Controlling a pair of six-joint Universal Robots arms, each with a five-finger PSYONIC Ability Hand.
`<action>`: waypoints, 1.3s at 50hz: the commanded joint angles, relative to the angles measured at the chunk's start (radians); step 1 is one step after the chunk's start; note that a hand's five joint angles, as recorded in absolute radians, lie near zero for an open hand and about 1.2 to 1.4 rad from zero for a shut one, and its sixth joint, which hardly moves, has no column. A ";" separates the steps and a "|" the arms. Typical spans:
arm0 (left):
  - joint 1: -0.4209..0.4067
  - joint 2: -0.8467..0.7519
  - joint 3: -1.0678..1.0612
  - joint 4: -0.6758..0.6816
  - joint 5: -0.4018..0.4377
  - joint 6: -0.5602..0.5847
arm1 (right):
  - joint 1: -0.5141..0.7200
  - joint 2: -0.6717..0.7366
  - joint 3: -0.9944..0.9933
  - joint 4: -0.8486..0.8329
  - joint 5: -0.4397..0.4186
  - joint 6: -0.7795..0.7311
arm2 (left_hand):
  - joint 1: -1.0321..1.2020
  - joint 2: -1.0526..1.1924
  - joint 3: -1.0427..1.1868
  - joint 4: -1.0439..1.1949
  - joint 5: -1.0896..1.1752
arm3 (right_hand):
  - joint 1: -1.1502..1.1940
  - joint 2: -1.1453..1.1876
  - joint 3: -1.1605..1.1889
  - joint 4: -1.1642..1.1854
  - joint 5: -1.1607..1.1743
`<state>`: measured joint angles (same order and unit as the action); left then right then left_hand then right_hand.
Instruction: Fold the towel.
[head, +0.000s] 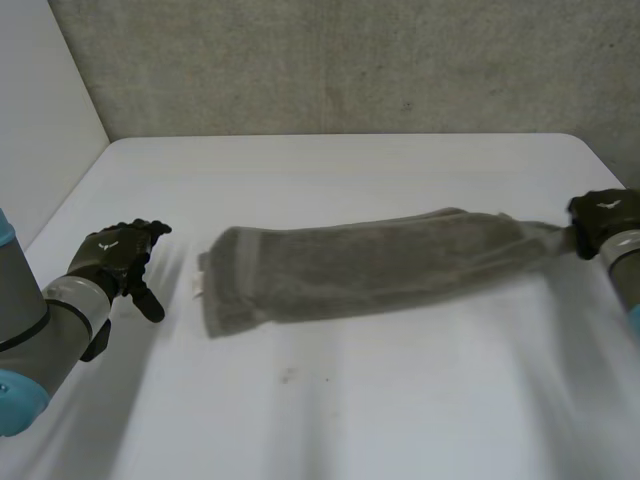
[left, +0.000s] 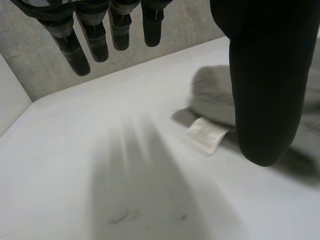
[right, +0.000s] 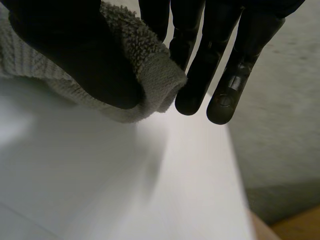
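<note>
A grey-brown towel (head: 370, 265) lies folded into a long strip across the middle of the white table (head: 330, 410). My right hand (head: 600, 218) is at the strip's right end, pinching the towel edge (right: 150, 75) between thumb and fingers. That end is pulled taut and lifted slightly. My left hand (head: 122, 255) hovers over the table a short way left of the towel's left end, fingers (left: 80, 45) straight, holding nothing. In the left wrist view the towel's end (left: 212, 95) and its white label (left: 206, 134) lie beyond the thumb.
A grey wall (head: 350, 60) rises behind the table's far edge. A white panel (head: 40, 110) stands at the left. The table's right edge (right: 235, 165) runs close to my right hand. A small mark (head: 288, 376) lies on the table in front of the towel.
</note>
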<state>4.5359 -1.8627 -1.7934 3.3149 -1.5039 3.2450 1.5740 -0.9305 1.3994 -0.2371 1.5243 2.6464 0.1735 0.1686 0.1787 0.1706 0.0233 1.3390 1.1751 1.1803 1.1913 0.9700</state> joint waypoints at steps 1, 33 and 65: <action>-0.001 0.017 -0.014 0.000 0.001 0.001 | -0.136 -0.065 -0.003 0.015 0.028 -0.288 | 0.005 0.010 0.000 0.008 -0.020 | 0.057 0.221 0.216 0.205 0.252; -0.035 0.040 -0.032 0.002 0.001 0.001 | 0.673 0.045 0.007 -0.097 -0.216 -0.269 | 0.002 0.007 -0.003 0.005 -0.022 | 0.057 0.221 0.216 0.205 0.252; -0.506 -0.248 0.497 0.087 -0.013 -0.051 | 0.209 -0.363 0.265 0.051 -0.207 0.191 | 0.061 0.065 0.055 0.063 0.036 | -1.164 -1.001 -1.006 -1.017 -0.970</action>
<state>4.1194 -2.0091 -1.3968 3.4071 -1.5175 3.2327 1.8885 -1.2562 1.5778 -0.1878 1.3153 2.8278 0.1969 0.1978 0.1964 0.1971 0.0259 0.2072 0.2231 0.2162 0.2296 0.0690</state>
